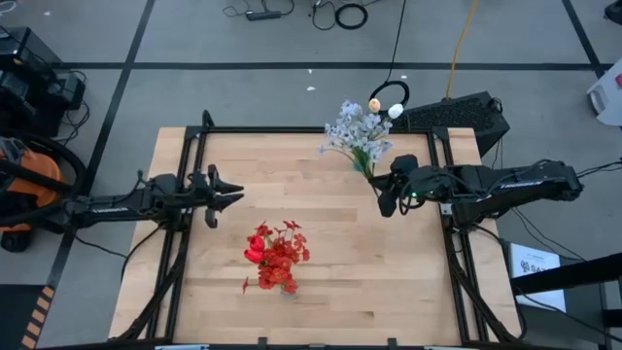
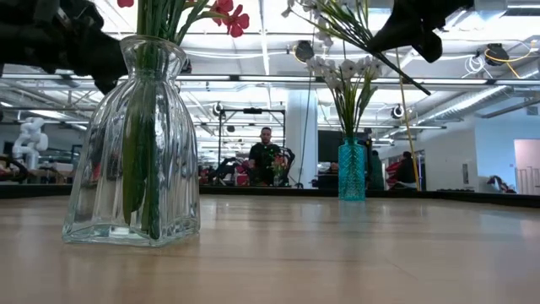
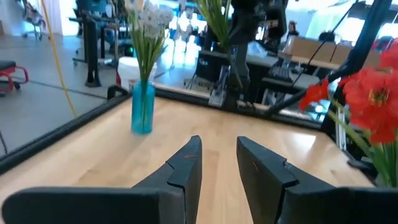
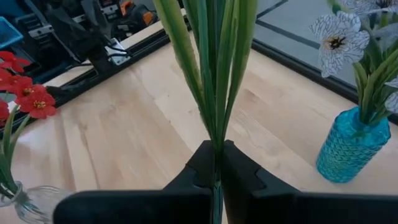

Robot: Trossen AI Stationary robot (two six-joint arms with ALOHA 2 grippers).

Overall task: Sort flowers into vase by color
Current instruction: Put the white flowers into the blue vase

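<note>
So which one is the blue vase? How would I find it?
Start at the wooden table and look to its far edge, near the right arm's tool, which is shut on a green stem. There stands the blue vase, small, turquoise and patterned, holding white flowers. The other vase is clear glass and holds red flowers.
</note>
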